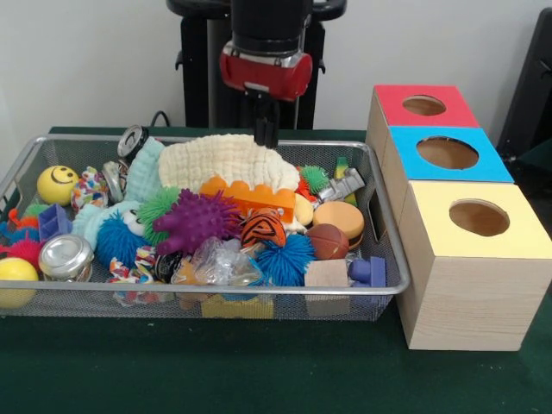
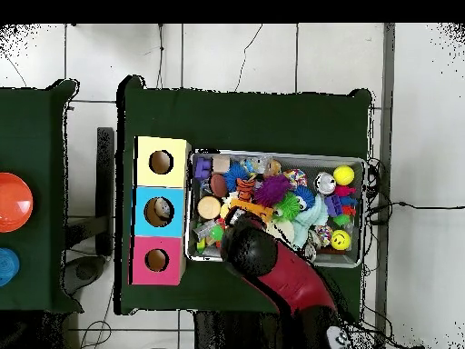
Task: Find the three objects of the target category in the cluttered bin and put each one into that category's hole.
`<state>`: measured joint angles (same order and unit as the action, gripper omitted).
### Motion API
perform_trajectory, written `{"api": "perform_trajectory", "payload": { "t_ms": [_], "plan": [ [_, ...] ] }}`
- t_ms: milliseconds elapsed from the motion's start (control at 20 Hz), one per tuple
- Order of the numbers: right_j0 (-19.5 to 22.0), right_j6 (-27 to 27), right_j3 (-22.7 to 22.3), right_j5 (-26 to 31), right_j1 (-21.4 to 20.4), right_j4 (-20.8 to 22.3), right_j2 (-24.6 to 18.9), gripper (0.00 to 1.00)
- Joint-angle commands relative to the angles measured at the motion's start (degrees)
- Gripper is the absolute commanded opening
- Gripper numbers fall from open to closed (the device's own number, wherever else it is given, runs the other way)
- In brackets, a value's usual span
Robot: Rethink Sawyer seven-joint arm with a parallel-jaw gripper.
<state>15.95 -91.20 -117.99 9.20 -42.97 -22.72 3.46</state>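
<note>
My gripper (image 1: 266, 138) hangs over the far side of the wire bin (image 1: 384, 285), its dark tip just above the cream knitted cloth (image 1: 228, 161). It is closed; I cannot tell whether it touches the cloth. I hold nothing that shows. The bin's long axis runs left to right in the front view, toys heaped inside: a purple spiky ball (image 1: 195, 220), a toy burger (image 1: 339, 218). Beside it stands the box row, red hole (image 1: 423, 105), blue hole (image 1: 447, 153), yellow hole (image 1: 479, 217).
</note>
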Motion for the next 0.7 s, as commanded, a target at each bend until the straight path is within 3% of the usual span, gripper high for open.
{"api": "perform_trajectory", "payload": {
  "t_ms": [50,150,400,700],
  "plan": [
    [12.81,-7.14,-2.03,-15.93,10.63,10.99,-19.90,0.00],
    [12.96,-7.13,0.65,-17.97,11.93,14.45,-19.54,0.00],
    [8.42,-4.96,6.46,-17.41,11.17,17.33,-12.90,0.00],
    [10.15,-6.95,8.63,-20.34,14.58,20.70,-15.04,0.00]
  ]
}}
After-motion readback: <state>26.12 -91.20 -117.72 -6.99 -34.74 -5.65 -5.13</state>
